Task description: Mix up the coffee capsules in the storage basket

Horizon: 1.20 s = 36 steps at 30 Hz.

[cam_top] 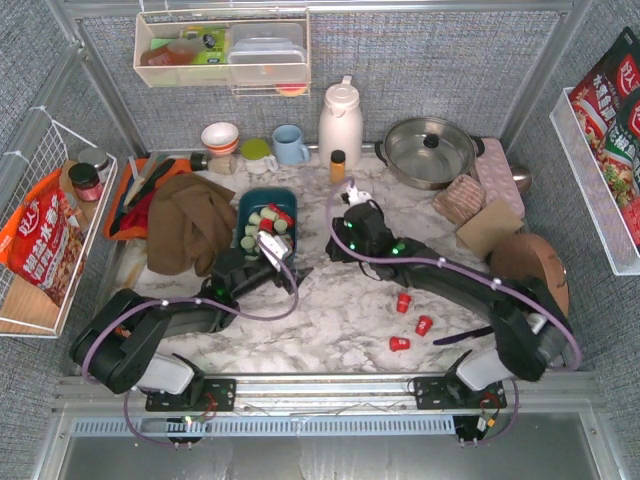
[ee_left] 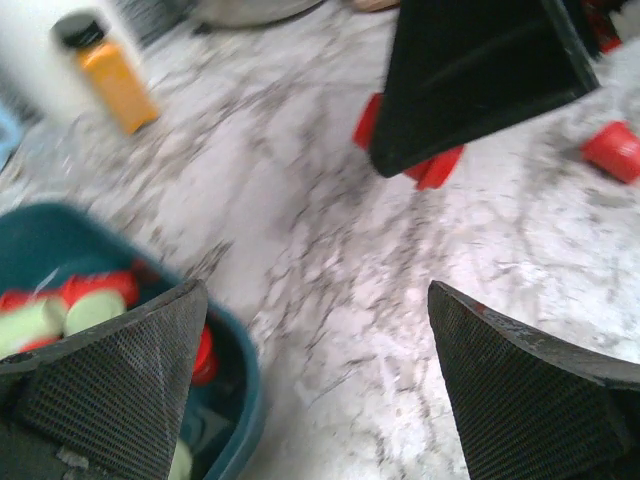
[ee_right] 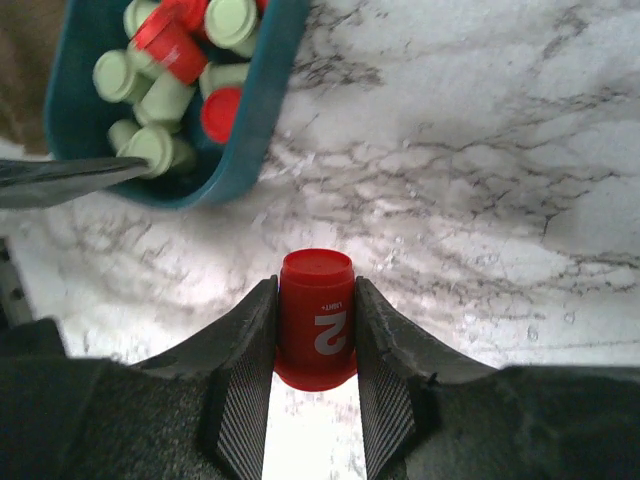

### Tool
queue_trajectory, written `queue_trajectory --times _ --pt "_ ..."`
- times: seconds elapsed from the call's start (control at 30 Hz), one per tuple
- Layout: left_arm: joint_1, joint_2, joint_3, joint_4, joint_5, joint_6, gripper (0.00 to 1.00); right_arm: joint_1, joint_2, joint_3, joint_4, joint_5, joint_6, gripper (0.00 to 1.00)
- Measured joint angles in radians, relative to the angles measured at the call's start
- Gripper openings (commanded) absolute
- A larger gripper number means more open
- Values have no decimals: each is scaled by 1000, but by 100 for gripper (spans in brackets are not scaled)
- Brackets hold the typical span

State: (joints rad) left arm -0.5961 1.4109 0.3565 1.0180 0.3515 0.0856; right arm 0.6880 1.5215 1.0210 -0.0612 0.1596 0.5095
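**Right gripper [ee_right: 315, 292] clamps a red capsule [ee_right: 316, 330] beside the storage basket [ee_right: 255, 140]**

The right gripper's fingers press on both sides of the red capsule, which stands upright between them over the marble table [ee_right: 480, 130], near the storage basket but outside it. The basket holds a jumble of coffee capsules [ee_right: 160, 80], red and pale green. The left gripper [ee_left: 320, 385] hangs spread wide at the basket's corner with nothing between its fingers. Three loose capsules [cam_top: 403, 301], all red, lie on the table well apart from the basket.
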Motion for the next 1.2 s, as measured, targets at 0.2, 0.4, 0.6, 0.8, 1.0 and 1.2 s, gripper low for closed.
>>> queue_trajectory --times 0.2,0.4,0.6,0.8,1.0,1.2 --pt "-106 74 0 116 142 166 99 2 -200 -182 122 -106 -37 35" --pt "-161 137 18 253 191 243 99 4 -301 -279 234 -215 -37 35" --pt "-189 167 8 419 189 259 99 4 -344 -324 283 -286 -40 35" --pt "-219 196 -3 534 179 275 70 4 -354 -328 305 -318 -40 35" --pt "-225 199 -4 568 174 285 52 4 -364 -328 311 -325 -37 36" --pt "-227 199 -11 578 160 299 40 4 -367 -312 280 -321 -37 43"
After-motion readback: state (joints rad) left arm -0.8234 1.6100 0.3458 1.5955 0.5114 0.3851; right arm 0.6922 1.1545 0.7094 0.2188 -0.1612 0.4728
